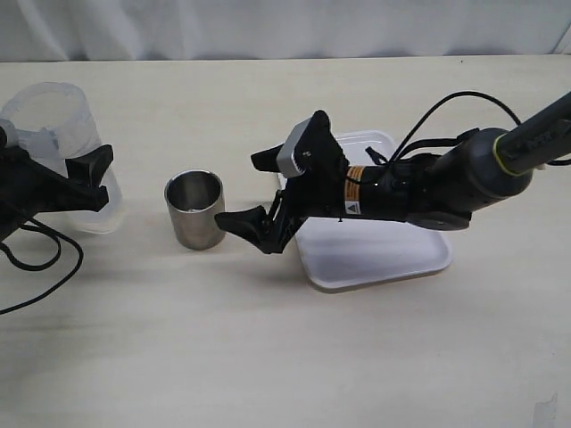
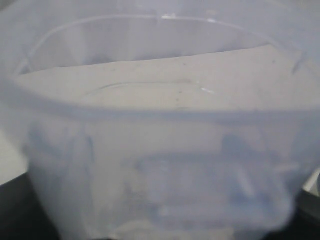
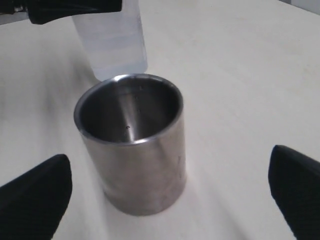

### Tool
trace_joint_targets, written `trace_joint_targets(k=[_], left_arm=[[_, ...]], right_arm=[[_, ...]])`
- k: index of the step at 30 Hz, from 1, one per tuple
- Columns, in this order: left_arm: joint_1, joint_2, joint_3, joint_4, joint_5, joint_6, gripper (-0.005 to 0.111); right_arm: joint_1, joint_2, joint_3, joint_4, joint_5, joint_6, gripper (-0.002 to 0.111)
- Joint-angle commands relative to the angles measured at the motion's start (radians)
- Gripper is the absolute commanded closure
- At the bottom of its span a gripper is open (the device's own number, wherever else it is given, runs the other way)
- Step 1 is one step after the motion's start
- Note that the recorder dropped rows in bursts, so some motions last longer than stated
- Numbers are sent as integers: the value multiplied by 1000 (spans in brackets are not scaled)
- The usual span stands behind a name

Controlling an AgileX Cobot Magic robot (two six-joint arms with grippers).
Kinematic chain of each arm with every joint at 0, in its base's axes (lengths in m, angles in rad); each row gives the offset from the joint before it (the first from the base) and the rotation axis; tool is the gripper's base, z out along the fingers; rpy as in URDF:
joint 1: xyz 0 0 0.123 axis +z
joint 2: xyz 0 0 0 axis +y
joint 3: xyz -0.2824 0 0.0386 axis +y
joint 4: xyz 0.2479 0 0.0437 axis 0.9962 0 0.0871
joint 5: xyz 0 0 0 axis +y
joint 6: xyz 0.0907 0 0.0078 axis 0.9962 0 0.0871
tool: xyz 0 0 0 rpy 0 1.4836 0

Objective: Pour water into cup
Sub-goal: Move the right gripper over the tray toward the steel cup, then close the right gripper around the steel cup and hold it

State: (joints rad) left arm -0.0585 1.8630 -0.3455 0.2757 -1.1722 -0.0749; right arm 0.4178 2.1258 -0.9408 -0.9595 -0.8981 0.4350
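Observation:
The steel cup [image 1: 194,209] stands upright on the table, left of centre; its inside looks dark and dry in the right wrist view [image 3: 131,145]. My right gripper [image 1: 253,191] is open just right of the cup and holds nothing. In its wrist view the gripper [image 3: 165,200] has its jaws spread wide, with the cup just ahead of them. My left gripper [image 1: 62,183] is shut on the translucent plastic beaker [image 1: 55,134], which stands upright at the far left. The beaker [image 2: 160,125] fills the left wrist view. I cannot make out the water.
A white tray [image 1: 393,254] lies under my right arm, right of the cup. The beaker also shows behind the cup in the right wrist view [image 3: 112,42]. Black cables trail at the left table edge [image 1: 36,254].

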Motion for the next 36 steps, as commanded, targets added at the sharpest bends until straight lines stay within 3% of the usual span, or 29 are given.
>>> trace_joint_targets(k=[1,23,36], left_arm=[[1,-3,-7,4,-49,-5,107],[1,-3,-7,4,-49,-5,107],[1,-3,-7,4,-49,-9,107]], right_arm=[[60,30,-41,4,45,-39,-1],[147,179,-230,1,61,-35,-1],[147,180,-234,1,63,-35,-1]])
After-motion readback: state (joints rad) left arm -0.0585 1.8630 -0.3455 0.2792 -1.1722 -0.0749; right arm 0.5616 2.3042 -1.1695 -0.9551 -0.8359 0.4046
